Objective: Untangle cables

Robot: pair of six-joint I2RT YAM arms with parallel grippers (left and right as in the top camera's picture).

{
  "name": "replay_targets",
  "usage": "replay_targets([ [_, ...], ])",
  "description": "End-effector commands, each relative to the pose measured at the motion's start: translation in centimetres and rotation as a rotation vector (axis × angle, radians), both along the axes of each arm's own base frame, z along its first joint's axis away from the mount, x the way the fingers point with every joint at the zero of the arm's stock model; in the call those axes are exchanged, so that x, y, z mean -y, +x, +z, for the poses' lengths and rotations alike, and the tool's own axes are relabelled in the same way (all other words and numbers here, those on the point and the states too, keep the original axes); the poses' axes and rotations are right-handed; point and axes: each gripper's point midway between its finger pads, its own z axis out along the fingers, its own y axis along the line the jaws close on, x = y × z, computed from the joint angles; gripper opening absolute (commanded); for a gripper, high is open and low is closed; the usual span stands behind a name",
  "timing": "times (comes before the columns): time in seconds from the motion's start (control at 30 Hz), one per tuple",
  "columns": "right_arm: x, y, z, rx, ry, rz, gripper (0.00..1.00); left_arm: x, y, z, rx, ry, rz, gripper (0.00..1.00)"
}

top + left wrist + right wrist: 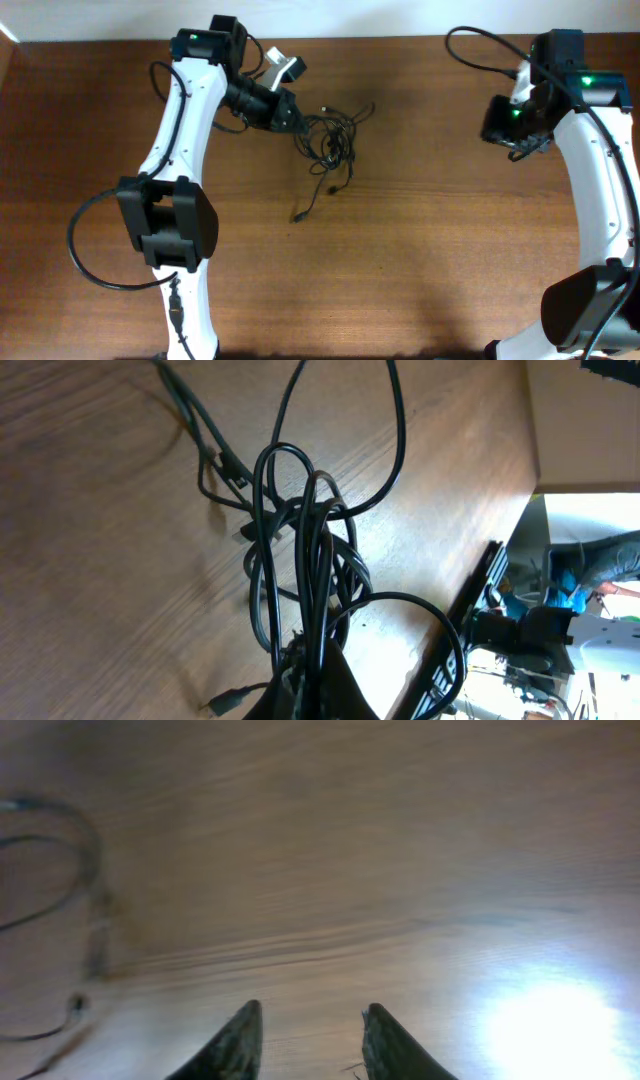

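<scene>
Left gripper (291, 118) (308, 665): closed on the cables. In the wrist view several strands run down between its fingers and are pinched there. It sits at the left edge of the tangle.
Right gripper (518, 142) (310, 1020): partly open and holding nothing, with only bare wood showing in the gap between its two fingers. It hangs over the right side of the bench, well apart from the tangle.
Cables (330, 135) (300, 550): one knot of thin black cords hangs over the bench, toward its far edge and just right of the left gripper. The loops cross and overlap. In the wrist view, long narrow loops lie over a rounder coil, and wider loops spread out past them.
Loose end (312, 195): one strand leaves the knot toward the near side and ends in a small plug (298, 215). The plug hangs above the wood, apart from the rest.
Connector (228, 703): a second small end hangs over the bench just beside the left gripper, seen in the wrist view.
Bench (450, 260) (100, 560) (350, 870): brown wood grain, with the knot held up above it.
Dark loop (50, 830): a blurred loop at the left edge of the right wrist view — I cannot tell which cord it is.
</scene>
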Motion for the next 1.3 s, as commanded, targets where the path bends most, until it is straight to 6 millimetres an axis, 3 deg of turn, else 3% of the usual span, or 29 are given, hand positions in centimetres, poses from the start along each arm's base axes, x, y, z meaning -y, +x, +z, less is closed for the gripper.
replay_targets([
  [0.0,-3.4,-0.1,0.3,0.022,0.132,0.163,0.53,3.0,-2.2,0.7,0.008,0.037,-0.082,0.18],
  [0.07,-3.4,0.0,0.3,0.025,0.131,0.161,0.61,4.3,-4.2,-0.7,-0.004,0.162,-0.155,0.73],
  [0.1,-3.3,0.0,0.3,0.027,0.130,0.161,0.63,3.8,-5.1,-2.4,-0.006,0.356,-0.167,1.00],
  [0.17,-3.3,0.1,0.3,0.029,0.125,0.160,0.70,1.1,-4.1,-4.0,0.016,0.710,0.014,1.00],
  [0.2,-3.2,0.1,0.3,0.027,0.123,0.159,0.71,1.9,-3.8,-4.0,0.025,0.671,0.016,1.00],
  [0.23,-3.2,0.0,0.3,0.027,0.123,0.159,0.72,2.7,-3.3,-3.8,0.044,0.619,0.010,0.94],
  [0.3,-3.2,0.1,0.3,0.027,0.121,0.158,0.77,5.6,-3.2,-3.0,0.143,0.446,-0.176,0.89],
  [0.37,-2.8,-0.1,0.1,0.018,0.098,0.150,0.77,7.2,-3.6,-2.7,0.221,0.334,-0.315,0.85],
  [0.4,-2.5,-0.2,0.0,0.009,0.080,0.144,0.78,8.0,-4.0,-2.5,0.234,0.274,-0.360,0.79],
  [0.43,-2.4,-0.3,-0.1,0.003,0.076,0.142,0.78,9.3,-4.9,-2.4,0.215,0.200,-0.384,0.66],
  [0.47,-2.4,-0.3,-0.1,0.002,0.076,0.141,0.78,9.8,-5.4,-2.7,0.205,0.190,-0.396,0.57],
  [0.53,-2.4,-0.5,-0.2,-0.006,0.077,0.141,0.80,11.5,-7.3,-4.2,0.182,0.193,-0.453,0.47],
  [0.57,-2.4,-0.5,-0.2,-0.007,0.077,0.141,0.81,13.2,-9.1,-5.7,0.175,0.198,-0.508,0.39],
  [0.7,-2.4,-0.5,-0.2,-0.009,0.083,0.123,0.82,16.6,-11.6,-7.7,0.244,0.259,-0.605,0.36],
  [0.8,-2.4,-0.6,-0.2,-0.016,0.087,0.115,0.82,17.6,-8.8,-8.8,0.332,0.426,-0.433,0.32],
  [0.87,-2.4,-0.7,-0.2,-0.020,0.088,0.112,0.82,17.5,-7.3,-9.9,0.353,0.494,-0.354,0.40],
  [0.9,-2.4,-0.8,-0.2,-0.022,0.088,0.113,0.82,17.5,-7.0,-10.9,0.349,0.504,-0.353,0.43],
  [1.0,-2.4,-0.9,-0.3,-0.027,0.088,0.112,0.82,16.9,-6.4,-15.3,0.281,0.588,-0.295,0.38],
  [1.17,-2.4,-0.9,-0.3,-0.029,0.089,0.112,0.82,16.4,-6.6,-19.0,0.223,0.636,-0.289,0.37],
  [1.2,-2.4,-0.9,-0.3,-0.029,0.089,0.112,0.83,16.3,-6.7,-19.2,0.217,0.639,-0.290,0.34],
  [1.27,-2.5,-0.9,-0.3,-0.029,0.089,0.113,0.83,16.4,-6.6,-19.0,0.211,0.638,-0.269,0.16],
])
